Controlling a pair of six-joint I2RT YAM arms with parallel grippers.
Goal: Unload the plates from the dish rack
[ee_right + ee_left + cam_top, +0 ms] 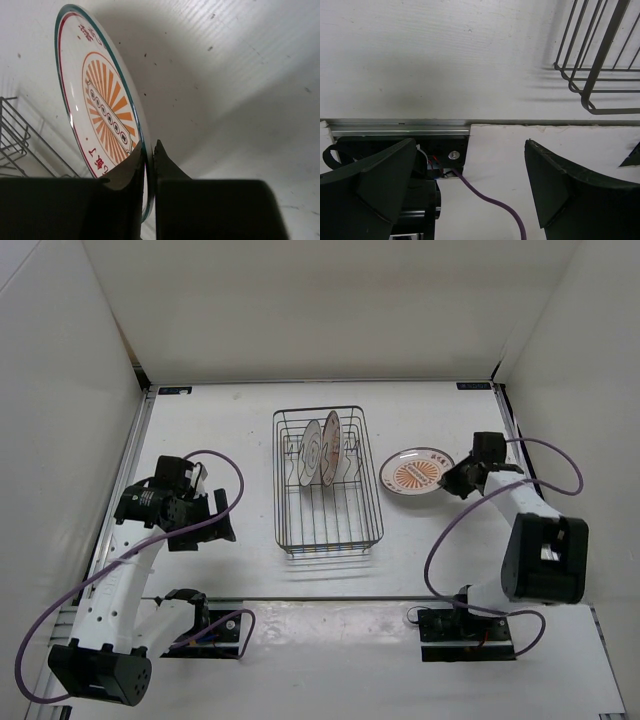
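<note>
Top external view: right arm reaches forward, its right pincer [452,480] clamped on the rim of an orange-sunburst plate [415,474] at 3 o'clock of the dish rack [328,540], where two plates [310,452] stand upright. Left arm bends at 9 o'clock, left pincer [222,518] spread apart. Only the right wrist view shows the fingers [125,170] pinching the teal-edged rim.

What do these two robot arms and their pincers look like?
Both the left arm and right arm have white links with boxy black joints. A purple cable loops along each. The left gripper and right gripper have two black, wedge-shaped fingers.
</note>
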